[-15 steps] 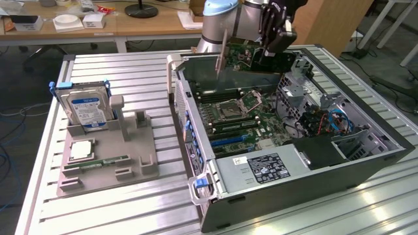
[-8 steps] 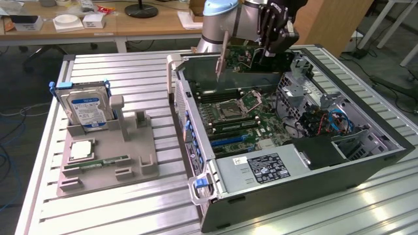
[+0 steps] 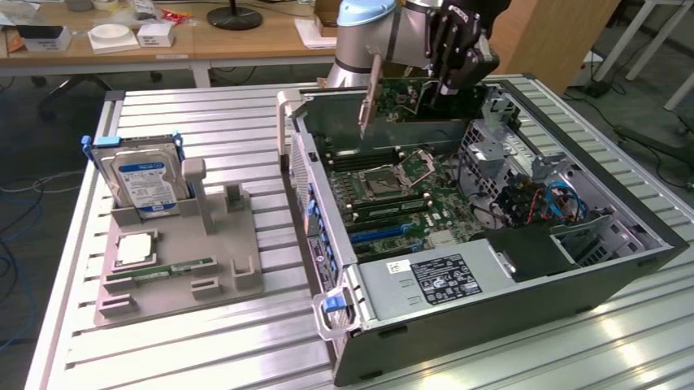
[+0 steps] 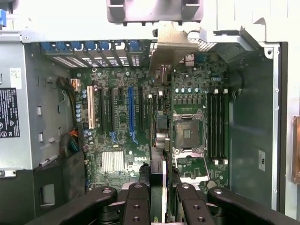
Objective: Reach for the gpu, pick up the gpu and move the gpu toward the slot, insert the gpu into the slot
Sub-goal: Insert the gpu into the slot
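While the gripper (image 3: 453, 81) clamps partly closed on the top edge of the gpu (image 3: 418, 104), the card hangs upright above the motherboard (image 3: 423, 203) inside the open computer case (image 3: 607, 268). In the wrist view the card sits between the blue slot (image 4: 131, 110) and the CPU socket (image 4: 189, 133).

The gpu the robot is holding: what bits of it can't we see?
1. Wrist view: the gpu is edge-on, so its flat faces are hidden, and it covers the slot below.
2. Exterior view: the gripper hides the gpu's top edge.
3. Exterior view: the motherboard's print is too small to read.
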`<action>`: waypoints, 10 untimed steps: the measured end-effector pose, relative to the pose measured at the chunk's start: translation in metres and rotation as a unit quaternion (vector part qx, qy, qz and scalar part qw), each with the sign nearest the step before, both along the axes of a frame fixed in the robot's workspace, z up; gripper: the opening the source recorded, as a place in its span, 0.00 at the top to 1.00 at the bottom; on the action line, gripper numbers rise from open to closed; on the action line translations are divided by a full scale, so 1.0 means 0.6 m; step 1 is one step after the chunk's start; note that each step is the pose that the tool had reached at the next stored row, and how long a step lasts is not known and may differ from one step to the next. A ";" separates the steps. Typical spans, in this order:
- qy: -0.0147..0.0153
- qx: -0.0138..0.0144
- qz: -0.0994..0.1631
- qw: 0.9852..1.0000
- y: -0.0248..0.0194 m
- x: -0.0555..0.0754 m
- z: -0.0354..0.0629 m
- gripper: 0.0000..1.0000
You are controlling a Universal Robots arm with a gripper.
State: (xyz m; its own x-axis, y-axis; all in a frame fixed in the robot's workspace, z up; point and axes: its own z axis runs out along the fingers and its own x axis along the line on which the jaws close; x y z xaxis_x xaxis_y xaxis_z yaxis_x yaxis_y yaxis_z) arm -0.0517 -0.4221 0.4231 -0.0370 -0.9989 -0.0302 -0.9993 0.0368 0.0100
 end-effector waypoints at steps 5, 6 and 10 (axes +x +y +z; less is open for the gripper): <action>0.000 0.001 0.017 1.000 -0.0008 0.000 -0.001 0.73; 0.000 0.001 0.023 1.000 -0.0008 0.000 -0.002 0.73; 0.000 0.003 0.040 0.999 -0.0012 0.000 -0.003 0.73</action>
State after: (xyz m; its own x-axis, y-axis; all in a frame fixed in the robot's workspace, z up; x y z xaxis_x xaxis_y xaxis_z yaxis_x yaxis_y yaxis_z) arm -0.0517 -0.4229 0.4212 0.0434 -0.9984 -0.0371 -0.9990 -0.0438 0.0099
